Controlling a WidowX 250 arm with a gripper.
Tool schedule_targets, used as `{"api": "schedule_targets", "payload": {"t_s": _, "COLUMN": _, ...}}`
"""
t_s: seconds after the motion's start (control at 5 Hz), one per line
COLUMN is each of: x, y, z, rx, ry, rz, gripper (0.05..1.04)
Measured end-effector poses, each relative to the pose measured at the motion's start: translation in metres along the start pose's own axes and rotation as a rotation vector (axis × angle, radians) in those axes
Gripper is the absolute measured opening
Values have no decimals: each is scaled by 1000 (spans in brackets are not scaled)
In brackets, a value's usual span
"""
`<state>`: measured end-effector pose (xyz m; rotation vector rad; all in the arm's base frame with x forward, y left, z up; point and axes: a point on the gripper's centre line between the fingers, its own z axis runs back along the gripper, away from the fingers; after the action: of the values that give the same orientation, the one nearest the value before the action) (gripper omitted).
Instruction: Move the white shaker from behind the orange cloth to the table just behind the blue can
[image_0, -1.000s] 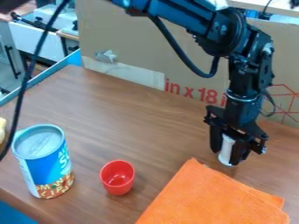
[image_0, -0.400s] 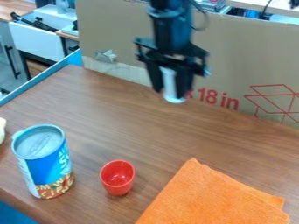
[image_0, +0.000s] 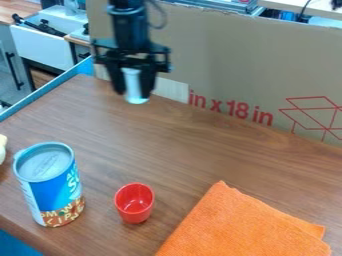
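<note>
The black gripper (image_0: 134, 93) hangs in the air over the back left part of the table, in front of the cardboard. It is shut on a white cylinder (image_0: 133, 85), which stands upright between its fingers with its lower end just below them. Nearer the front, a red cup (image_0: 134, 202) stands upright on the table. To the left of the cup is a blue can (image_0: 56, 186) with a greyish lid. An orange cloth (image_0: 247, 225) lies flat at the front right.
Brown wooden table (image_0: 180, 145) with a blue edge (image_0: 53, 89) at the left. A cardboard sheet (image_0: 227, 65) with red print stands along the back. A pale object (image_0: 2, 148) is cut off at the left edge of the view.
The gripper has gone up from the table at the right and across to the left, carrying the white cylinder. Cup, can and cloth have kept their places.
</note>
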<state>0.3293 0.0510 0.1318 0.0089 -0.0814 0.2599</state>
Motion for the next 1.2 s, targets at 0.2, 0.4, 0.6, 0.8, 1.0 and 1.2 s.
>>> {"api": "schedule_targets", "payload": {"t_s": 0.2, "x": 0, "y": 36, "z": -22, "rx": -23, "ry": 50, "rz": 127, "gripper": 592}}
{"api": "schedule_targets", "payload": {"t_s": 0.4, "x": -9, "y": 66, "z": -53, "rx": -38, "ry": 97, "rz": 223, "gripper": 592}}
{"api": "schedule_targets", "payload": {"t_s": 0.6, "x": -9, "y": 90, "z": -75, "rx": -57, "ry": 118, "rz": 259, "gripper": 592}}
{"api": "schedule_targets", "payload": {"t_s": 0.8, "x": -8, "y": 97, "z": -90, "rx": -59, "ry": 146, "rz": 244, "gripper": 592}}
{"api": "schedule_targets", "payload": {"t_s": 1.0, "x": -11, "y": 96, "z": -95, "rx": -68, "ry": 172, "rz": 227, "gripper": 592}}
{"api": "schedule_targets", "payload": {"t_s": 1.2, "x": -10, "y": 94, "z": -96, "rx": -79, "ry": 164, "rz": 207, "gripper": 665}}
